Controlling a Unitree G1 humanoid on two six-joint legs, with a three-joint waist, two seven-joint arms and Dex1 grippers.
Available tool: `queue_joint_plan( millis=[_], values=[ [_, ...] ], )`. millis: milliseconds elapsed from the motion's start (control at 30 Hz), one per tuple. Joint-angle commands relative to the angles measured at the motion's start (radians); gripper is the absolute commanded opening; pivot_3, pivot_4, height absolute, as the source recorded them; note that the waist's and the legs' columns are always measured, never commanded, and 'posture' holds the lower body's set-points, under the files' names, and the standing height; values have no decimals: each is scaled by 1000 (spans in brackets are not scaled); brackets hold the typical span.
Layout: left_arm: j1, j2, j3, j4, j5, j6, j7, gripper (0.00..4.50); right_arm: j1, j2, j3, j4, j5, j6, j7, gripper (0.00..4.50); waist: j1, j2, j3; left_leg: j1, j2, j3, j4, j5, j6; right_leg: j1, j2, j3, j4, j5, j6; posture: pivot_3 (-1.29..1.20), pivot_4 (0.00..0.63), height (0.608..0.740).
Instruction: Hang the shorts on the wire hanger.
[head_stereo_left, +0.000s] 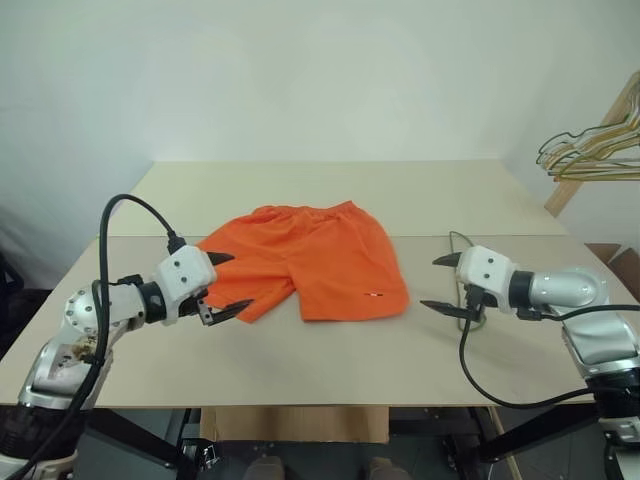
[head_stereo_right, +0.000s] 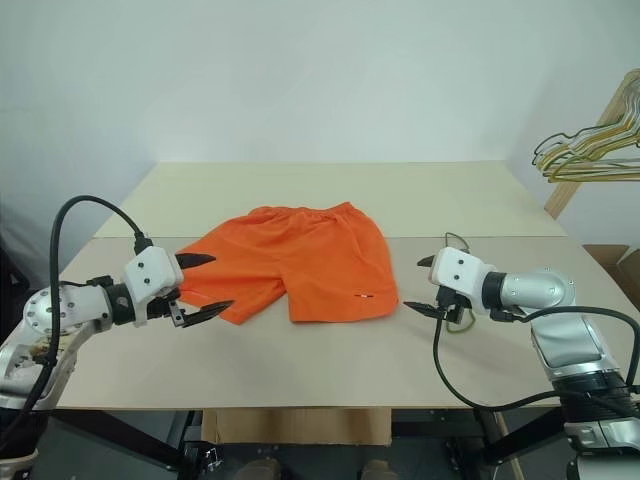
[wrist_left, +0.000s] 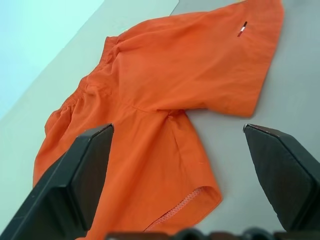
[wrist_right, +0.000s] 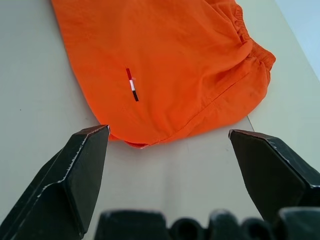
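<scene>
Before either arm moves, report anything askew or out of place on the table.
Nothing stands out. The shorts lie flat on the table, unspilled and undamaged. The wire hanger lies beside them, partly behind the open right gripper.

Bright, even, diffuse light; soft faint shadows on the table (head_stereo_left: 330, 370); no glare; wrist views sharp.

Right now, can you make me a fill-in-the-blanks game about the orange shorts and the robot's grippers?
1. The shorts lie flat on the ____.
2. Both the left gripper and the right gripper are ____, holding nothing.
3. The wire hanger lies beside the ____ gripper.
4. The shorts' colour is ____.

Missing words: table; open; right; orange
</scene>
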Motion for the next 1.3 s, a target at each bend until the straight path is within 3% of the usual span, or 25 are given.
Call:
queue_joint_plan(
  millis=[33, 200, 400, 1000, 1100, 1300],
  values=[
    [-51, -48, -71, -48, -26, 47, -2, 4500, 1, -2, -25, -34, 0, -17, -22, 4453, 1, 0, 0, 0, 0, 0, 0, 0, 0, 0, 0, 0, 0, 0, 0, 67, 0, 740],
    [-142, -178, -277, -32, 67, 82, 35, 4500, -4, 11, -26, -55, -8, -9, -57, 4453, 3, 0, 0, 2, -1, 0, 0, 0, 0, 5, 0, -1, -3, 0, 0, 52, 0, 740],
    [-281, -317, -445, 136, 206, 115, 93, 4500, -6, 22, -26, -76, -16, 5, -85, 4453, -7, 0, 0, 6, -1, -1, 0, 0, 0, 9, 1, 0, -4, 0, 0, 32, 0, 740],
    [-431, -382, -515, 480, 341, 206, 81, 4500, 6, 33, -9, -93, -32, 14, -120, 4453, -51, 0, 0, 6, -1, -3, 0, 0, 1, 10, 1, -1, -4, 0, 1, 9, 0, 740],
    [-456, -407, -495, 549, 340, 209, 96, 3878, 4, 40, -6, -98, -35, 16, -120, 4500, -51, 0, 0, 6, -1, -3, 0, 0, 1, 10, 1, -1, -4, 0, 1, 11, 0, 740],
    [-463, -423, -488, 608, 347, 198, 101, 1969, 3, 46, 6, -94, -46, 11, -124, 4500, -53, 0, 0, 7, -1, -3, 0, 0, 1, 10, 1, -1, -4, 0, 1, 15, 0, 740]
  ],
)
